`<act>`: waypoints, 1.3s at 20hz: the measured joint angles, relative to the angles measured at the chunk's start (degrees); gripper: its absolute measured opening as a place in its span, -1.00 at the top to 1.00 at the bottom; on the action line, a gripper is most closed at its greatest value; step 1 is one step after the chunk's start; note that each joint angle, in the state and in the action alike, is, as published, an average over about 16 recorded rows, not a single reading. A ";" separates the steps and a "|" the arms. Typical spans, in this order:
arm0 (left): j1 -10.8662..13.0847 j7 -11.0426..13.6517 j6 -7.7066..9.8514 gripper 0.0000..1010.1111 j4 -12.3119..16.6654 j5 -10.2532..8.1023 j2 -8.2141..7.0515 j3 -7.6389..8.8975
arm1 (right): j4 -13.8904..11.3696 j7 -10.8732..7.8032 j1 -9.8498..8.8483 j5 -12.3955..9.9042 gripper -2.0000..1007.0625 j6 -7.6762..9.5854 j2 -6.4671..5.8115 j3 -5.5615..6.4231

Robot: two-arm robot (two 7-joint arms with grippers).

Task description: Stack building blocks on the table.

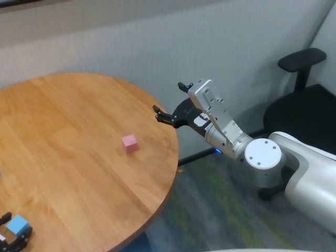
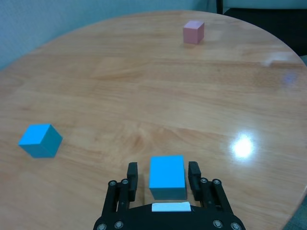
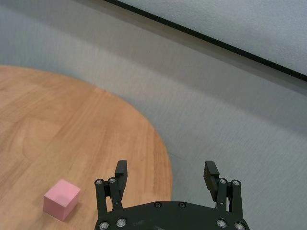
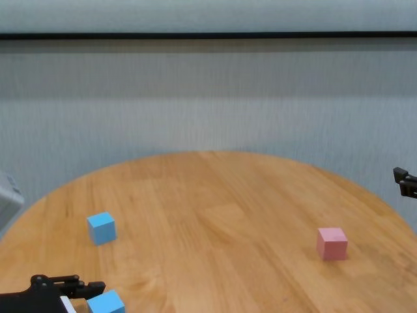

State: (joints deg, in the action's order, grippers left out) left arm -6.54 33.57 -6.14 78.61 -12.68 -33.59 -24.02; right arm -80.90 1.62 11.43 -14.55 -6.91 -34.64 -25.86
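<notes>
Chest view shows the left gripper (image 4: 78, 295) low at the near left edge of the table (image 4: 208, 215). Its fingers (image 2: 194, 173) sit on each side of a blue block (image 2: 167, 176), closing on it. A second blue block (image 4: 101, 227) sits farther back on the left. The pink block (image 4: 332, 243) sits far off on the right side. The right gripper (image 1: 169, 101) hangs past the table's right edge, spread wide with nothing in it.
</notes>
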 joint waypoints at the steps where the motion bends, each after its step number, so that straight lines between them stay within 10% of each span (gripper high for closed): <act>1: 0.02 -0.05 0.02 -0.36 0.01 0.06 0.00 0.01 | 0.00 0.00 0.00 0.00 -1.00 0.00 0.00 0.00; 15: -1.21 -1.22 0.60 0.20 1.22 0.50 1.24 0.48 | 0.00 0.00 0.00 0.00 -1.00 0.00 0.00 0.00; 26: -8.28 -2.68 1.32 0.22 0.80 0.87 6.31 -0.06 | 0.00 0.00 0.00 0.00 -1.00 0.00 0.00 0.00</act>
State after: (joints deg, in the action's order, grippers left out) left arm -14.82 30.88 -4.82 79.41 -11.81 -27.28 -24.08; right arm -80.90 1.62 11.43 -14.55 -6.91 -34.64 -25.86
